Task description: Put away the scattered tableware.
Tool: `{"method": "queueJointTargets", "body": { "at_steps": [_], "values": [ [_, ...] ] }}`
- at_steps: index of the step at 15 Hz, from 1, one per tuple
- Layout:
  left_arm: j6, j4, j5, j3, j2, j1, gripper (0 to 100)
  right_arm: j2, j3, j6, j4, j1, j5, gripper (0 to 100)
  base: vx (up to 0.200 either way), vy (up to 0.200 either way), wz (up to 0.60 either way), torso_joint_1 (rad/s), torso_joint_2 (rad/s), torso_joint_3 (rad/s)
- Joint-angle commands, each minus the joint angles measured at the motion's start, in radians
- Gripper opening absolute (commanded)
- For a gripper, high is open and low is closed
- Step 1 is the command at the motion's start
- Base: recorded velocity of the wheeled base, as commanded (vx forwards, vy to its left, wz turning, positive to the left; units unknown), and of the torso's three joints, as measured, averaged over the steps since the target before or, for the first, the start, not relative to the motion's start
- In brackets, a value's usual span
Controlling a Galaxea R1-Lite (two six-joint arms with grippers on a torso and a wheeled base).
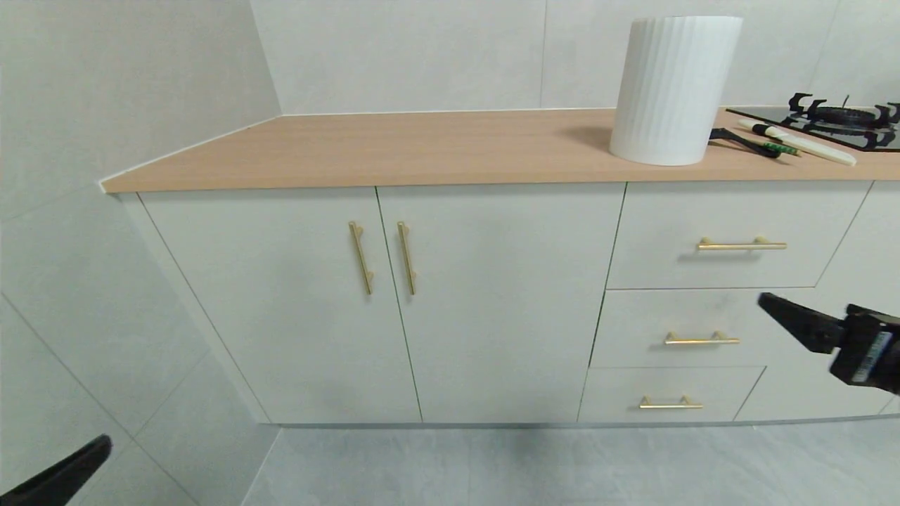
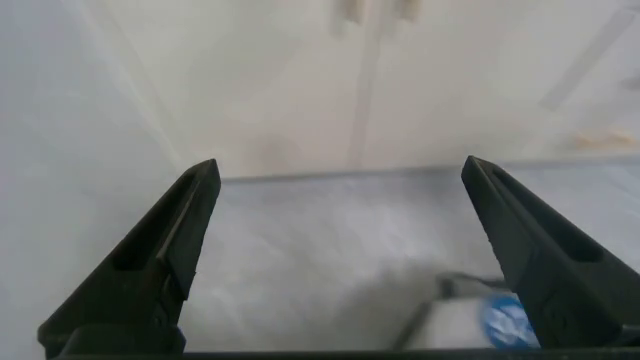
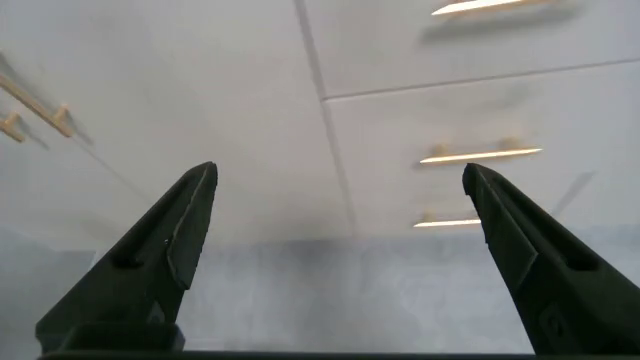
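Note:
Several long utensils lie on the wooden counter [image 1: 394, 147] at the far right: a white-handled one [image 1: 801, 143] and a black one [image 1: 745, 143] with a green-patterned piece [image 1: 782, 148] beside it. A tall white ribbed container [image 1: 668, 91] stands just left of them. My right gripper [image 1: 794, 320] hangs low in front of the drawers, well below the counter; its fingers stand wide open and hold nothing [image 3: 340, 175]. My left gripper [image 1: 70, 467] is down near the floor at the far left, also open and holding nothing [image 2: 340, 175].
Two white cabinet doors with gold handles [image 1: 383, 256] fill the middle. Three drawers [image 1: 738, 244] stack at the right. A black gas hob [image 1: 844, 119] sits at the counter's far right. A tiled wall [image 1: 84, 211] closes the left side. Grey floor [image 1: 492, 464] lies below.

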Motion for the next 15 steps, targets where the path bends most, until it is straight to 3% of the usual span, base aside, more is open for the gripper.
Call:
{"method": "queueJointTargets", "body": {
  "at_steps": [1,4,9,12,13,15],
  "values": [
    [0.06,0.0,0.026,0.038,-0.181,0.069,100,-0.305,0.105,-0.119,0.032,-0.158,-0.002,100,0.0,0.0,0.0,0.0,0.0,0.0],
    [0.095,0.0,0.037,0.044,-0.299,0.13,100,-0.543,0.097,-0.205,0.199,-0.281,0.013,100,0.0,0.0,0.0,0.0,0.0,0.0],
    [0.164,0.001,0.035,0.143,-0.525,0.225,100,-0.914,0.125,-0.308,0.369,-0.321,0.03,100,0.0,0.0,0.0,0.0,0.0,0.0],
    [0.163,-0.022,0.049,0.185,-0.539,0.277,100,-1.039,0.14,-0.317,0.441,-0.413,0.105,100,0.0,0.0,0.0,0.0,0.0,0.0],
    [0.173,-0.025,0.037,0.222,-0.571,0.31,100,-1.08,0.163,-0.329,0.481,-0.43,0.157,100,0.0,0.0,0.0,0.0,0.0,0.0],
    [0.199,-0.028,0.008,0.297,-0.626,0.339,100,-1.078,0.206,-0.322,0.473,-0.43,0.159,100,0.0,0.0,0.0,0.0,0.0,0.0]
  ]
}}
